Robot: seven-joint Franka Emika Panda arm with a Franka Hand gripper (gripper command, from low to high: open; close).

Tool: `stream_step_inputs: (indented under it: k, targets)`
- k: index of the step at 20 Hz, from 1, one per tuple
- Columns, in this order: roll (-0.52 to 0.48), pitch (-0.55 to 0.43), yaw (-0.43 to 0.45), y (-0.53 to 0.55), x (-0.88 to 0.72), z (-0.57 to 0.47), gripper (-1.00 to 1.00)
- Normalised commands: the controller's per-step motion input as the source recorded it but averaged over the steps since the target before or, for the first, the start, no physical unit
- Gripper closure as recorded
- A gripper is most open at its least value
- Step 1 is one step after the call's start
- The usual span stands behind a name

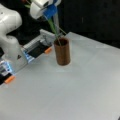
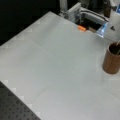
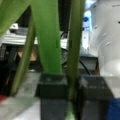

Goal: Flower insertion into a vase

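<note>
The brown cylindrical vase stands upright on the grey table, at a front view's right edge. Green flower stems and leaves slant down from my gripper into the vase's mouth. The gripper hangs above and to the left of the vase, its dark fingers shut on the stems. In the wrist view, a stem runs between the two dark fingers, with a broad leaf beside it. The gripper is closed on that stem. The blossom is mostly out of view.
The arm's white base stands at a front view's left. Behind the vase are a metal frame and orange tabs. A black perforated board borders the table.
</note>
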Motion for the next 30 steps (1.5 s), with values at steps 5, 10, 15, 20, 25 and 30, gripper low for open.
stream_step_inputs:
  k: [5,10,15,20,25,30]
  targets:
    - [-0.123,0.369,0.033,-0.04,0.27,0.03,1.0]
    - [-0.178,0.195,0.022,-0.07,0.02,-0.03,1.0]
    - [-0.207,0.097,0.013,-0.12,-0.1,-0.01,1.0]
    - [-0.215,0.159,-0.037,-0.12,-0.14,0.01,1.0]
    - [-0.213,0.247,-0.069,-0.06,-0.04,0.02,1.0]
    - [-0.156,0.182,-0.026,-0.06,0.06,-0.09,1.0]
